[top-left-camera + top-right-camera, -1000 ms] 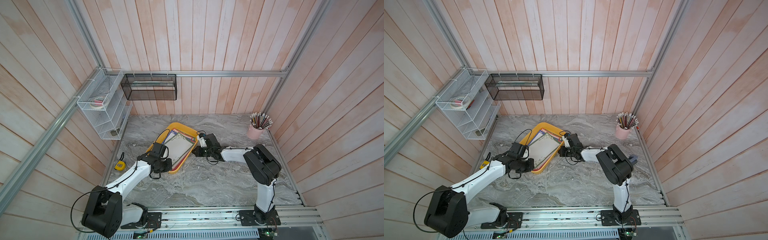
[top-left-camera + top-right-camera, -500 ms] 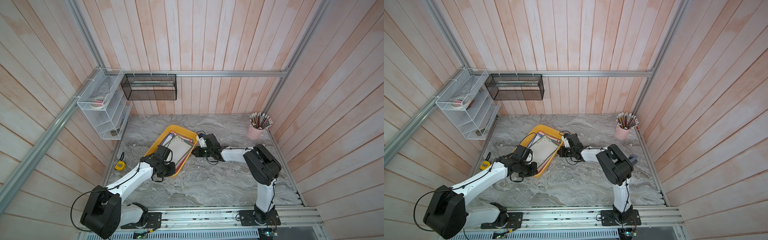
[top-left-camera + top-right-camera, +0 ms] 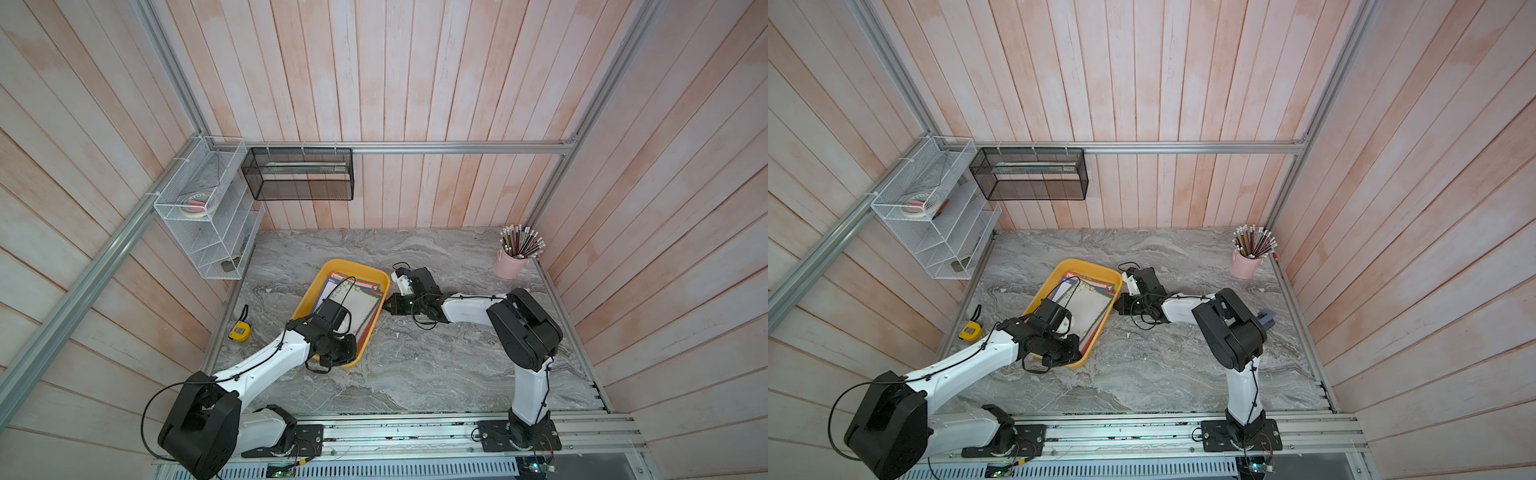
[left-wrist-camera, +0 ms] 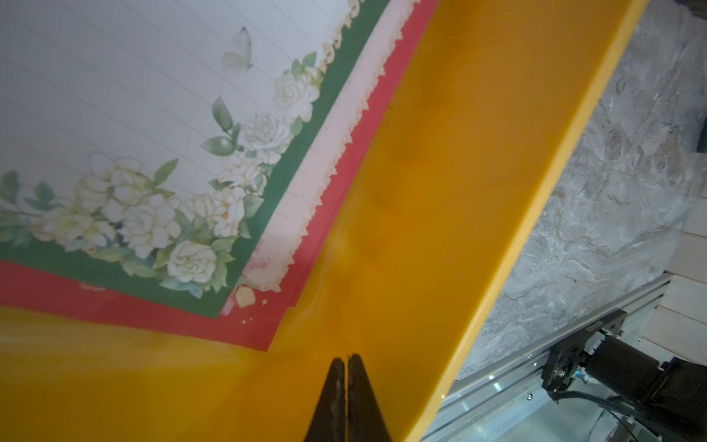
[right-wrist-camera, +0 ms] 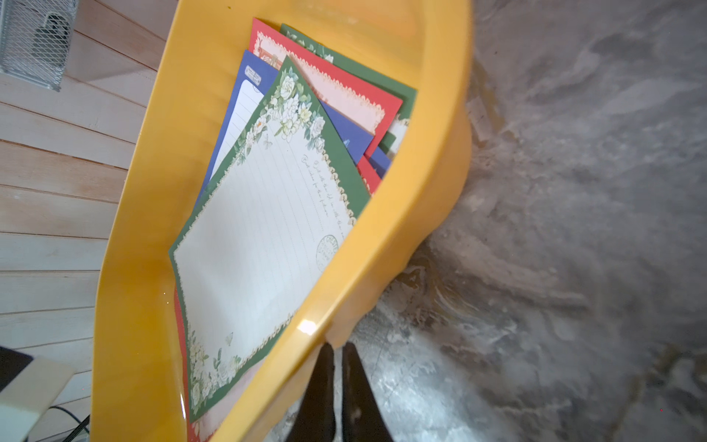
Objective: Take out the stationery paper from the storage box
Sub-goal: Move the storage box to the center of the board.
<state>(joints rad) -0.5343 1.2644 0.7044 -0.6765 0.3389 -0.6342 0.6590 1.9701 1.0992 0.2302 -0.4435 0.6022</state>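
Observation:
The yellow storage box (image 3: 309, 297) (image 3: 1040, 297) lies mid-table in both top views, holding several sheets of stationery paper (image 3: 362, 302) (image 3: 1090, 305) with green, red and blue borders. My left gripper (image 3: 345, 348) (image 3: 1069, 350) is inside the box at its near corner. In the left wrist view it (image 4: 347, 358) is shut and empty on the yellow floor (image 4: 459, 191), just off the papers' corner (image 4: 134, 114). My right gripper (image 3: 385, 305) (image 3: 1118, 303) is at the box's right side. In the right wrist view it (image 5: 337, 346) is shut to a slit, tips against the outer rim (image 5: 421, 172); the papers (image 5: 260, 237) lie beyond.
A pink cup of pencils (image 3: 513, 266) stands at the back right. A yellow tape measure (image 3: 240, 331) lies by the left wall. A white wire rack (image 3: 208, 220) and a black mesh basket (image 3: 297, 174) hang on the walls above the table.
The storage box has slid toward the table's front and turned a little, with my left gripper moving the same way inside it. The right gripper stays at the box's right rim.

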